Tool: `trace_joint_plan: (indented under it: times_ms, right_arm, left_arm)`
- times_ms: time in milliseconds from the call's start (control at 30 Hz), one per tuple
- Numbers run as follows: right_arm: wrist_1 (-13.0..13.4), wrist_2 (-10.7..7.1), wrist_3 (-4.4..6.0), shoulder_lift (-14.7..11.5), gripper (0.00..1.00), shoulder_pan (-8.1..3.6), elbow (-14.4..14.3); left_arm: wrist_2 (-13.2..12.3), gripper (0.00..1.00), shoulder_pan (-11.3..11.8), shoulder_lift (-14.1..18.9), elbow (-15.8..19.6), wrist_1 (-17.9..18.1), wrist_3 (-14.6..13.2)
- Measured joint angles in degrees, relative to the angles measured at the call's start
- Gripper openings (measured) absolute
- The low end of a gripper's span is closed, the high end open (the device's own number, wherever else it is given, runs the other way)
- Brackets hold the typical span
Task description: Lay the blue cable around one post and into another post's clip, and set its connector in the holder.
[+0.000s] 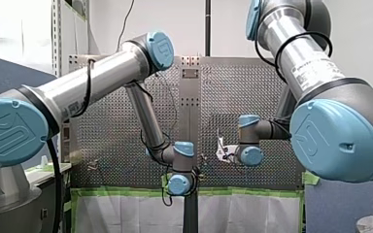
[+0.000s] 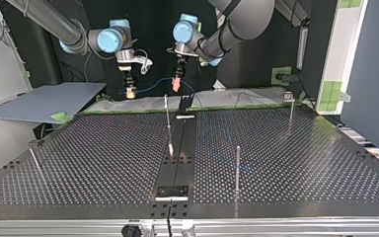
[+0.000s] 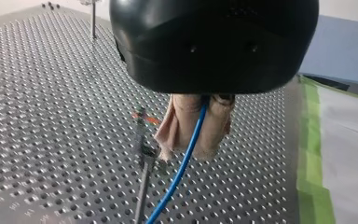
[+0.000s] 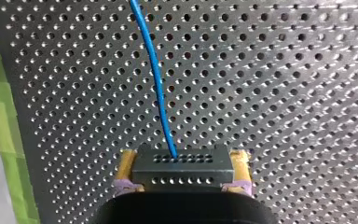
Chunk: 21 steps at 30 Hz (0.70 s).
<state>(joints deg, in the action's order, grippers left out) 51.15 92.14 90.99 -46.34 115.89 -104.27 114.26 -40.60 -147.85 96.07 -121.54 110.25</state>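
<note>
Now my left gripper [image 3: 193, 148] pinches the blue cable [image 3: 176, 178] — my right gripper [image 4: 184, 157] clamps its connector [image 4: 182, 173].

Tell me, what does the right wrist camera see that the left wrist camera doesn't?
Only the right wrist view: a grey connector clamped in my right gripper, between its yellow pads. Only the left wrist view: my left gripper with beige pads shut on the blue cable, a thin post beside it, a blue-grey board beyond. Both: the blue cable, the perforated table, green tape.
</note>
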Motion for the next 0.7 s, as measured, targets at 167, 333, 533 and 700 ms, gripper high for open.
trace_joint_plan:
  times_ms: [167,333,533,700]
  right_arm:
    - [-0.80,0.20,0.00,0.65,0.00,-0.42,1.44]
    - [-1.65,0.21,-0.17,0.99,0.00,-1.36,2.71]
    - [-2.71,0.08,-0.20,1.09,0.00,-2.22,3.87]
    - [-3.20,-0.24,-0.08,1.11,0.00,-2.90,4.48]
  left_arm:
    - [0.11,0.09,0.04,-0.72,-0.43,-0.02,0.04]
    - [0.47,0.09,0.76,-0.74,-1.02,0.54,-0.01]
    - [0.90,0.09,1.15,-0.76,-3.28,0.07,-0.26]
    - [1.88,0.09,1.22,-0.75,-4.77,-0.87,-1.26]
